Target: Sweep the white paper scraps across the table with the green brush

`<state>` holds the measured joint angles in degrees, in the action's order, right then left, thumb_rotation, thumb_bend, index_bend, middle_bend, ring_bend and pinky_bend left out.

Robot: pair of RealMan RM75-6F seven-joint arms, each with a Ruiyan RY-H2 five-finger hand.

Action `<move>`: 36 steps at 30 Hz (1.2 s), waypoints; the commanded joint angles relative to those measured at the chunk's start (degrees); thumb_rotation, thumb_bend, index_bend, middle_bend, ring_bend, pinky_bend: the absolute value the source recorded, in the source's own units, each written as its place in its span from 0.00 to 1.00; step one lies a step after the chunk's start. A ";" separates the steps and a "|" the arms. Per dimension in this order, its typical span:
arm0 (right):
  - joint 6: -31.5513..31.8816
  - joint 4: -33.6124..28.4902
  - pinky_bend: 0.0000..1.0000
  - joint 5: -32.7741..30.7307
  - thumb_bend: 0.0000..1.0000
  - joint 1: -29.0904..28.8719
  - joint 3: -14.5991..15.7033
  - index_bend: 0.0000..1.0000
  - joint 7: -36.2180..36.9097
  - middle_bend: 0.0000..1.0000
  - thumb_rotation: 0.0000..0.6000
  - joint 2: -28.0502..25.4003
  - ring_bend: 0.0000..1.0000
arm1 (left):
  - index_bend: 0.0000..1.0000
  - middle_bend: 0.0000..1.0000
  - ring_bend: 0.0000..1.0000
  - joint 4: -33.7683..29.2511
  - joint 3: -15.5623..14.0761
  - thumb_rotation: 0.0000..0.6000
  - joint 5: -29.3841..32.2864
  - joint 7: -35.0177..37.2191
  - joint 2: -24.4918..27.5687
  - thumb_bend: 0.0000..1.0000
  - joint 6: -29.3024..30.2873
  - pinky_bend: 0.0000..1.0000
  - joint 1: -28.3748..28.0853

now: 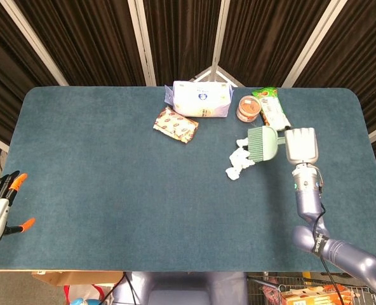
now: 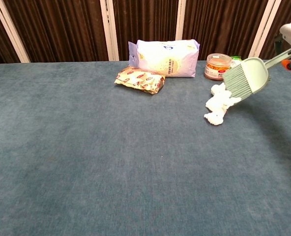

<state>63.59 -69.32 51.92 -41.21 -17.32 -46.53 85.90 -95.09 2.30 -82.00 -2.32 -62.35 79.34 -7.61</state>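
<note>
The green brush [image 1: 262, 142] is gripped at its stiff handle by the right hand [image 1: 300, 145]; paper scraps [image 1: 239, 162] (light, crumpled) should scatter easily.

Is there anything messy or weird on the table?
Yes: crumpled white paper scraps lie loose on the blue table, beside the green brush held by the right hand. The snack packets and the jar near the back edge look tidy.
</note>
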 commanded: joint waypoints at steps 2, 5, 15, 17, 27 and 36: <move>2.30 -7.32 0.94 3.38 0.60 -0.15 -0.44 0.91 0.74 0.98 1.00 -3.33 1.00 | 0.00 0.00 0.00 -0.06 -0.04 1.00 -0.21 -0.15 -0.09 0.00 -0.07 0.00 -0.13; 3.31 -11.51 0.94 5.55 0.60 -0.86 -0.40 0.91 -0.06 0.98 1.00 -4.36 1.00 | 0.00 0.00 0.00 -0.01 -0.09 1.00 -0.37 -0.37 -0.22 0.00 -0.16 0.00 -0.24; 5.03 -21.13 0.94 8.03 0.60 -3.10 0.47 0.91 -4.29 0.98 1.00 -3.65 1.00 | 0.00 0.00 0.00 0.30 0.01 1.00 0.08 -0.23 -0.29 0.00 -0.31 0.00 -0.27; 4.97 -21.68 0.94 8.01 0.60 -3.32 1.09 0.91 -4.85 0.98 1.00 -2.88 1.00 | 0.00 0.00 0.00 0.39 0.00 1.00 0.16 -0.23 -0.27 0.00 -0.34 0.00 -0.26; 3.35 -15.78 0.94 6.42 0.60 -3.21 5.76 0.91 -6.30 0.98 1.00 2.99 1.00 | 0.00 0.00 0.00 0.31 -0.07 1.00 0.35 -0.35 -0.17 0.00 -0.29 0.00 -0.15; 1.79 -6.64 0.94 3.67 0.60 -2.63 6.55 0.91 -5.29 0.98 1.00 5.64 1.00 | 0.00 0.00 0.00 0.39 -0.06 1.00 0.58 -0.25 -0.17 0.00 -0.59 0.00 -0.24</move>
<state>65.80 -77.69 56.17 -43.98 -10.97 -52.04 91.06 -94.70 2.24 -81.42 -2.59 -62.51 78.76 -7.85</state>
